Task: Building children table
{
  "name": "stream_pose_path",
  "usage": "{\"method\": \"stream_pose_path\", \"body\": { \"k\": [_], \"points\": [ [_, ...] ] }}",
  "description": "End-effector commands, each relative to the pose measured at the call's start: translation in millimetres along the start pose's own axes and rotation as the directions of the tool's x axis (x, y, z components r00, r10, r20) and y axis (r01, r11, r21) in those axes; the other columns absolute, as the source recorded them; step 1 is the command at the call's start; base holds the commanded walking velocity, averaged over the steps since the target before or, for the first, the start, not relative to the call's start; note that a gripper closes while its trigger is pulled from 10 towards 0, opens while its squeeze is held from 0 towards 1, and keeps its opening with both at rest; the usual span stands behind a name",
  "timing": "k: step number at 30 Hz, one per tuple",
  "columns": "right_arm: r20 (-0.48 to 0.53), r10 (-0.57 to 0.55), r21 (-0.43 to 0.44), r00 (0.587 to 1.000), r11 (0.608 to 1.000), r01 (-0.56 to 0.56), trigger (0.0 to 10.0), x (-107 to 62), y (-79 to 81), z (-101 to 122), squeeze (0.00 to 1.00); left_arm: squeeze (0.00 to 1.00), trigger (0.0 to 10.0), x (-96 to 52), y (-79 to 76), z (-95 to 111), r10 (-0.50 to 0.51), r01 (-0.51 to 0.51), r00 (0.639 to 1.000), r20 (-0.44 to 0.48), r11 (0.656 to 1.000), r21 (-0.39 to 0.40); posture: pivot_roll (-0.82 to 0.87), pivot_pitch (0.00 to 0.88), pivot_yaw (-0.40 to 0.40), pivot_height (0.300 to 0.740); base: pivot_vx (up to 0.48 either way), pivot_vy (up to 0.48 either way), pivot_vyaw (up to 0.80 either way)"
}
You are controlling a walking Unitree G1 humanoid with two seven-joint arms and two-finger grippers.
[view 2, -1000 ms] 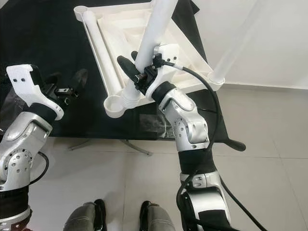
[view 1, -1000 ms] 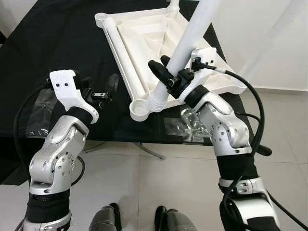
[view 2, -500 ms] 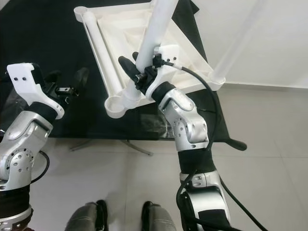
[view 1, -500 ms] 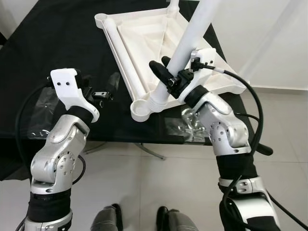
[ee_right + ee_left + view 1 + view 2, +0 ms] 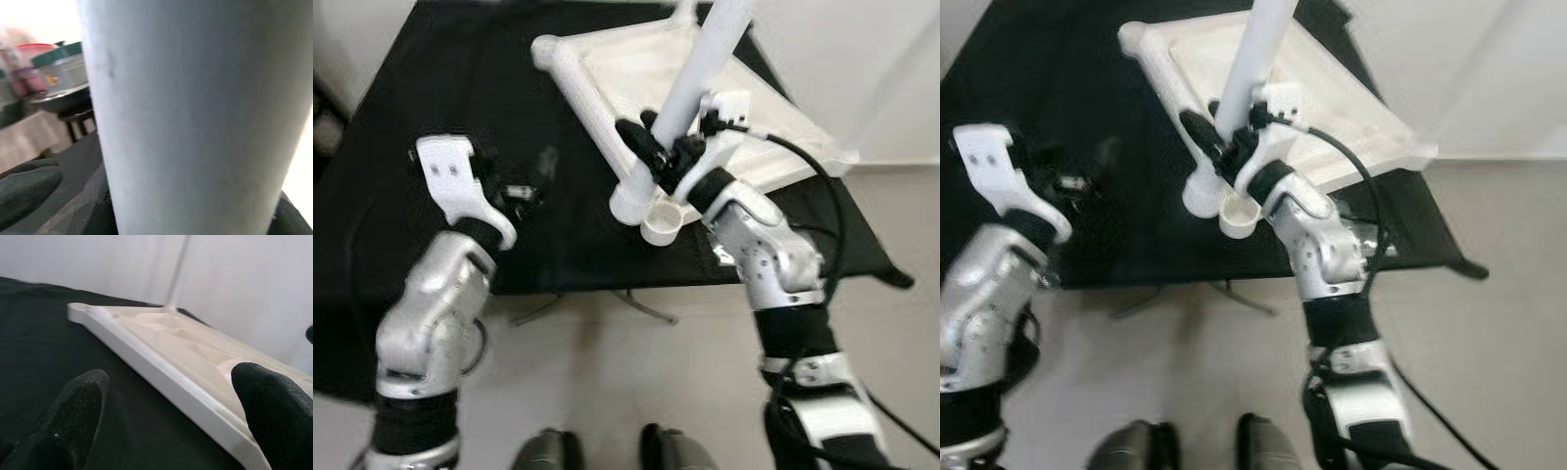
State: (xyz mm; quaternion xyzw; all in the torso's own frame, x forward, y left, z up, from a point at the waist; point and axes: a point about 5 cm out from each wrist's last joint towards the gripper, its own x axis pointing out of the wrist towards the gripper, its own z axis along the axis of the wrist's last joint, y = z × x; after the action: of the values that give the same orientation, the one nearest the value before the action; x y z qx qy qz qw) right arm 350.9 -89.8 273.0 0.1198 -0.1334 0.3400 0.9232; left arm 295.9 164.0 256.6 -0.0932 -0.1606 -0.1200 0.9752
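Centre frame, the right gripper (image 5: 658, 155), jaws clamped round a white table leg (image 5: 690, 83), steadies it upright beside the upturned tabletop's (image 5: 773, 122) corner socket (image 5: 660, 221), seemingly for seating; the tabletop has swung since a second ago. At left, the left gripper (image 5: 514, 191) hovers spread, empty, over the black bench (image 5: 440, 78).
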Motion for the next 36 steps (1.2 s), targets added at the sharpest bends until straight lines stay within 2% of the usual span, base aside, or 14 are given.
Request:
{"method": "stream_pose_path", "body": {
  "k": [1, 4, 14, 16, 23, 28, 32, 34, 36],
  "points": [
    [0.004, -0.005, 0.002, 1.000, 1.000, 0.005, 10.0, -1.6, -1.4, 0.0, 0.00, 0.00, 10.0, -2.4, -1.8, -1.0, -0.012, 0.012, 1.000, 0.001, 1.000, 0.023, 0.02, 0.223, -0.086, 0.740, 0.000, 0.000, -0.80],
    [0.004, -0.003, 0.005, 1.000, 1.000, 0.003, 10.0, -0.8, -1.1, -0.2, 0.00, 0.00, 10.0, -3.1, 2.1, -1.4, 0.012, -0.012, 1.000, -0.001, 0.998, 0.065, 0.02, 0.222, -0.087, 0.740, 0.000, 0.000, -0.80],
    [0.006, 0.005, -0.018, 1.000, 1.000, -0.005, 10.0, -0.6, -0.7, 0.9, 0.00, 0.00, 10.0, -3.7, 7.1, 1.6, 0.031, -0.032, 0.999, 0.015, 0.998, 0.059, 0.01, 0.224, -0.093, 0.740, 0.000, 0.000, -0.80],
    [0.017, 0.013, -0.055, 1.000, 0.998, -0.012, 10.0, -0.8, 0.7, 2.2, 0.00, 0.00, 10.0, -4.3, 8.1, 2.8, 0.028, -0.029, 0.999, 0.021, 0.998, 0.061, 0.01, 0.224, -0.093, 0.740, 0.000, 0.000, 0.00],
    [-0.003, 0.052, -0.082, 0.999, 0.995, -0.052, 10.0, -0.9, 6.4, -1.1, 0.00, 0.00, 10.0, -5.7, 14.1, 5.3, 0.040, -0.043, 0.998, 0.038, 0.997, 0.070, 0.02, 0.221, -0.093, 0.740, 0.208, 0.000, 0.00],
    [0.001, 0.091, -0.113, 0.996, 0.990, -0.090, 10.0, -2.5, 11.1, -1.4, 0.00, 0.00, 10.0, -9.0, 24.5, 6.0, 0.077, -0.079, 0.996, 0.041, 0.994, 0.075, 0.02, 0.222, -0.094, 0.740, 0.310, 0.000, -0.38],
    [-0.015, 0.171, -0.155, 0.985, 0.973, -0.171, 10.0, -4.6, 17.4, -1.3, 0.00, 0.00, 10.0, -10.1, 26.8, 5.5, 0.085, -0.088, 0.996, 0.041, 0.993, 0.077, 0.02, 0.222, -0.095, 0.740, 0.308, 0.000, 0.00],
    [-0.057, 0.246, -0.200, 0.968, 0.947, -0.252, 10.0, -8.1, 24.2, -4.7, 0.00, 0.00, 10.0, -10.5, 26.7, 5.0, 0.086, -0.088, 0.995, 0.041, 0.993, 0.077, 0.01, 0.222, -0.097, 0.740, 0.309, 0.000, 0.80],
    [-0.068, 0.261, -0.209, 0.963, 0.940, -0.270, 10.0, -9.2, 25.9, -6.1, 0.00, 0.00, 10.0, -10.6, 26.5, 4.8, 0.085, -0.088, 0.995, 0.041, 0.993, 0.075, 0.01, 0.222, -0.097, 0.740, 0.309, 0.000, 0.80]
  ]
}}
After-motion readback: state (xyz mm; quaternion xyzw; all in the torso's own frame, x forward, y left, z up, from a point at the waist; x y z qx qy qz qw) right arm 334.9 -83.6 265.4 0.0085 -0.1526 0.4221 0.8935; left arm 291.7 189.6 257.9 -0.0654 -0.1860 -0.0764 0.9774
